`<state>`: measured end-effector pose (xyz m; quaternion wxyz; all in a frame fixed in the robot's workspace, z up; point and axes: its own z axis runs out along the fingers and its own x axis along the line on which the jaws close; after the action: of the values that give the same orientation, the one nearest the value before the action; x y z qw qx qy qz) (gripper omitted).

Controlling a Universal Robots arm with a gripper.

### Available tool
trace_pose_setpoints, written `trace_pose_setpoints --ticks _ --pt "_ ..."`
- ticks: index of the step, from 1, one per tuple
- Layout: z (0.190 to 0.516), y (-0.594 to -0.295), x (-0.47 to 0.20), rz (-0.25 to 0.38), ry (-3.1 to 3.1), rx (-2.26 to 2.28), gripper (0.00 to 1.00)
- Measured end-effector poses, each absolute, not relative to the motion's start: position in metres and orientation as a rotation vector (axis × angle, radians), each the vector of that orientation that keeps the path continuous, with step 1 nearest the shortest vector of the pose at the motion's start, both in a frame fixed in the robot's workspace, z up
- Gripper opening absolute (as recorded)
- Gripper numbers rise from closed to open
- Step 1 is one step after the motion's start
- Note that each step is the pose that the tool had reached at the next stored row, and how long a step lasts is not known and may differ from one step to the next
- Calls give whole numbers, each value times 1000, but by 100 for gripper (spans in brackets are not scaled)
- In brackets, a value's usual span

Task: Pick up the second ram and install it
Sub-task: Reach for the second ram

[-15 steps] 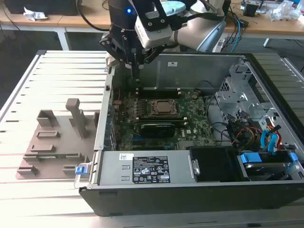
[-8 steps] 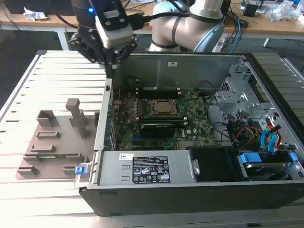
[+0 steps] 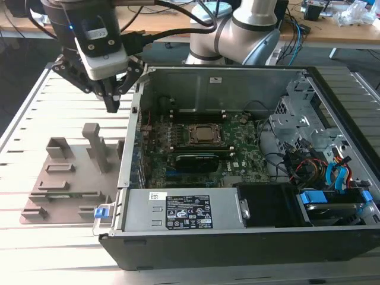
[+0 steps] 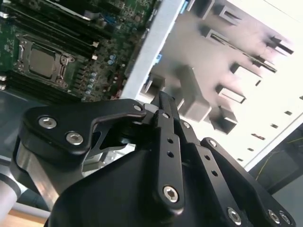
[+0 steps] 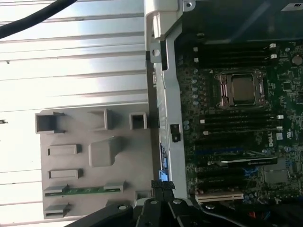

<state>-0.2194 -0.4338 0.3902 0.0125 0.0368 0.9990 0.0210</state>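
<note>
The second ram (image 5: pixel 83 190) is a slim green stick lying in a slot of the grey holder tray (image 5: pixel 94 165), at the tray's near end in the exterior view (image 3: pixel 59 195). My gripper (image 3: pixel 111 107) hangs above the table between the tray's far end and the open computer case's side wall (image 3: pixel 133 136). Its black fingers (image 4: pixel 163 111) are pressed together, shut on nothing. The fingertips (image 5: pixel 163 186) sit close to the case wall, well apart from the ram. Inside the case lies the green motherboard (image 3: pixel 243 160) with its CPU socket (image 5: pixel 242 88) and dark memory slots (image 5: pixel 236 124).
The grey tray (image 3: pixel 71 178) has upright posts (image 3: pixel 98 145) and several empty slots. The case's metal wall (image 5: pixel 165 94) stands between tray and motherboard. A power supply (image 3: pixel 178 211), cables and drive bays (image 3: pixel 320 160) fill the case's near side and the exterior view's right. Slatted table surface (image 3: pixel 35 119) surrounds the tray.
</note>
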Motion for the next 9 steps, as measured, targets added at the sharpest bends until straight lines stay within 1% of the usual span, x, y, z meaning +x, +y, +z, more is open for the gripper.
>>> trace_pose_setpoints --ticks 5,9 --pt "382 -436 -234 65 3114 114 11" --pt "369 -441 -240 65 3114 114 11"
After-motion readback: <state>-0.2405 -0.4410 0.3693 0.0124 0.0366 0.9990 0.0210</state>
